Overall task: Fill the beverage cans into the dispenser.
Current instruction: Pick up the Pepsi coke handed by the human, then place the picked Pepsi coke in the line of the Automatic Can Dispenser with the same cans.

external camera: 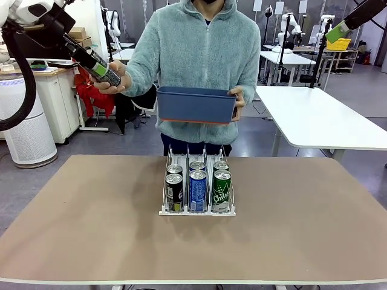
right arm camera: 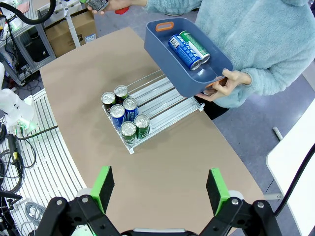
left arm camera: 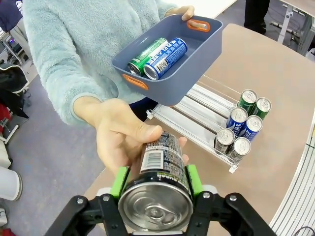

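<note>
6 cans [external camera: 198, 184] crowd the near end of the dispenser [external camera: 187, 154]; its 3 lanes lie bare behind them. Above and just beyond its far end a person holds a blue bin [external camera: 195, 106]. The table [external camera: 78, 211] on either side is open.

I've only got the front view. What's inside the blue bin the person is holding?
Observer: Two cans lie in the bin, a blue can and a green can.
Operator: Is the left arm's grasp closed?
Observer: Yes. The left pincer clamps the black-and-green can, which the person's hand also holds.
Operator: And the right side?
Observer: The right pincer is open, holding nothing, above the table.
</note>
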`<state>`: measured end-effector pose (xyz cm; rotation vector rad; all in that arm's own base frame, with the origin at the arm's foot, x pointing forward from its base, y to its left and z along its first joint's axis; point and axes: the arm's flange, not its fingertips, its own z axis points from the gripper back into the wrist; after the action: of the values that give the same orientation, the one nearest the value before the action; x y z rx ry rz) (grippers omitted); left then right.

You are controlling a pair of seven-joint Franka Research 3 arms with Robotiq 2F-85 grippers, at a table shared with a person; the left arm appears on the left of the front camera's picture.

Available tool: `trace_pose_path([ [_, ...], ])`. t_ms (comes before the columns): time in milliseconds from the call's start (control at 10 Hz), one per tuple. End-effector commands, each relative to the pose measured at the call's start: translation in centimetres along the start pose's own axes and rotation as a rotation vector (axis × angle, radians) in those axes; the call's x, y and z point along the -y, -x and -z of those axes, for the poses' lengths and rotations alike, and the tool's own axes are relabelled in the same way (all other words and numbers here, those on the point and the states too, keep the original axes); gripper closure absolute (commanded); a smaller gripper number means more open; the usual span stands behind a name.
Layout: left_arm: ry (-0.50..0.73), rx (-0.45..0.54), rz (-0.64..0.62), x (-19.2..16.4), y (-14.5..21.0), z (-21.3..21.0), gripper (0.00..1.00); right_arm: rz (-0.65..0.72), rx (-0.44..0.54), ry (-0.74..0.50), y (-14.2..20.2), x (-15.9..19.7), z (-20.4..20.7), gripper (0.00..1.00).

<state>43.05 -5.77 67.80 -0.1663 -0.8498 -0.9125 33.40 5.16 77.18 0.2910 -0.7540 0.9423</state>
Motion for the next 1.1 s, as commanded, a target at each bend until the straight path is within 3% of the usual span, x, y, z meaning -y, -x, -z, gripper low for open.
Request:
trace_pose_path([
  [0,-0.001,0.001,-0.002,-0.08,0.09,-0.09,1.0,0.001,0.005,0.007,0.01,0.06,0.1,0.0],
  [1000,-0.001,0.001,-0.002,-0.08,0.09,-0.09,1.0,0.001,0.005,0.007,0.01,0.06,0.1,0.0],
])
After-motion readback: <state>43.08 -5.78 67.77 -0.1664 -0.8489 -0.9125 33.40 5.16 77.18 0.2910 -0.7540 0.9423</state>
